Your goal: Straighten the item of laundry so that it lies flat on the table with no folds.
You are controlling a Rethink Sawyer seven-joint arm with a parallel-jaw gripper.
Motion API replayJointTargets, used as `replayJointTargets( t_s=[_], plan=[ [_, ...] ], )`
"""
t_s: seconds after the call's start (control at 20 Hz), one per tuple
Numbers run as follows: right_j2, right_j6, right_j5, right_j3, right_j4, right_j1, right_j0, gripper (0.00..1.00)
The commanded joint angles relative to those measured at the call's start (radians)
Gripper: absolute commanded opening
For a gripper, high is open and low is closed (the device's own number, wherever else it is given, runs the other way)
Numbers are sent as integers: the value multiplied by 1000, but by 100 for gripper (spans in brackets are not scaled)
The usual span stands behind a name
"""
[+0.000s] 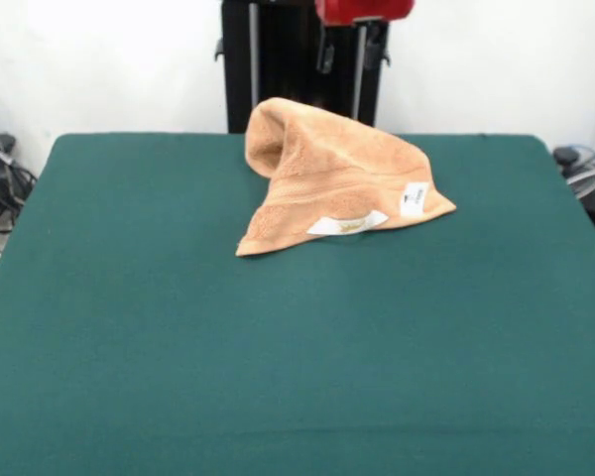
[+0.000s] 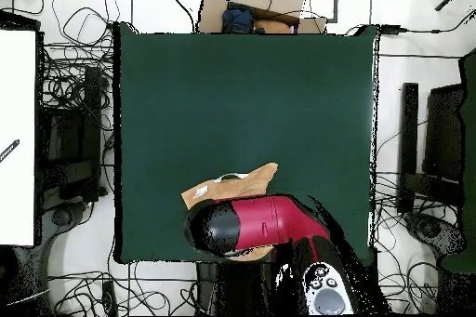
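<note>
green felt table (image 1: 178, 347) | orange-tan terry towel (image 1: 327, 174) peaked, folded | white tags

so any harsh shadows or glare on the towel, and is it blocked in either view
Front view: even light, no glare, only a soft shadow inside the towel's raised fold. Overhead view: the arm covers most of the towel, leaving only edges visible.

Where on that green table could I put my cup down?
The table is bare in front of the towel and on both sides of it, out to the edges. Only the far middle is crowded, where the towel is bunched under the arm.
</note>
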Motion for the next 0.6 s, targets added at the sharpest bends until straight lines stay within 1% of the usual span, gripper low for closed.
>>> replayJointTargets(
  t_s=[0.05,0.25,0.4,0.5,0.6],
  plan=[
    [1,68,-135,-62,-88,85,-7,100],
    [-40,112,-168,-101,-116,197,-6,100],
    [-80,138,-190,-160,-155,313,2,100],
    [-103,147,-229,-184,-184,363,10,100],
    [-120,147,-262,-193,-206,394,9,100]
  ],
)
